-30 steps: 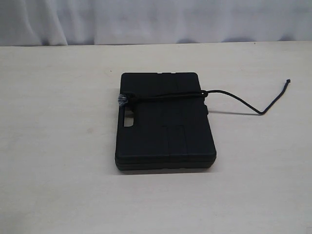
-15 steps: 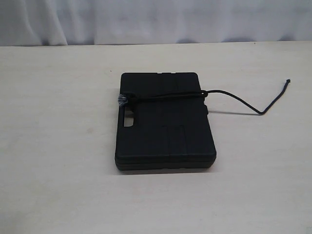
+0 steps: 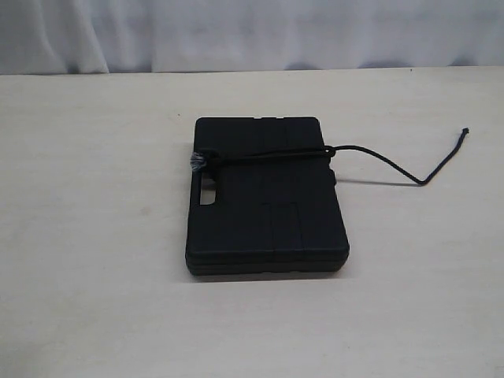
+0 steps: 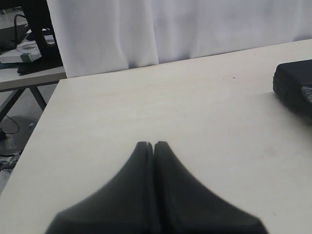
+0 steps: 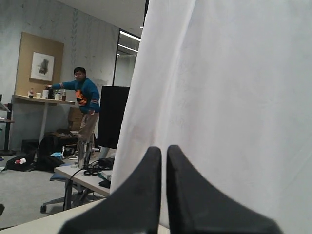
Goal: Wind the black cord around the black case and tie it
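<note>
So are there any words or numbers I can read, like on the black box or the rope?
No text can be read anywhere.
black case: plain lid, no label or brand showing.
black cord: nothing written.
framed picture on the far wall: too small to tell.
green and white item on the side table: too blurred.

- black case (image 3: 268,201): was uniform matte black, straight grooves on lid.
- black cord (image 3: 383,160): was black; its knot (image 3: 198,162) showed greyish-white.
- table (image 3: 94,236): was pale cream, faintly streaked.
- curtain (image 3: 252,31): was white.
- left claw (image 4: 154,146), right claw (image 5: 164,151): were black.
</note>
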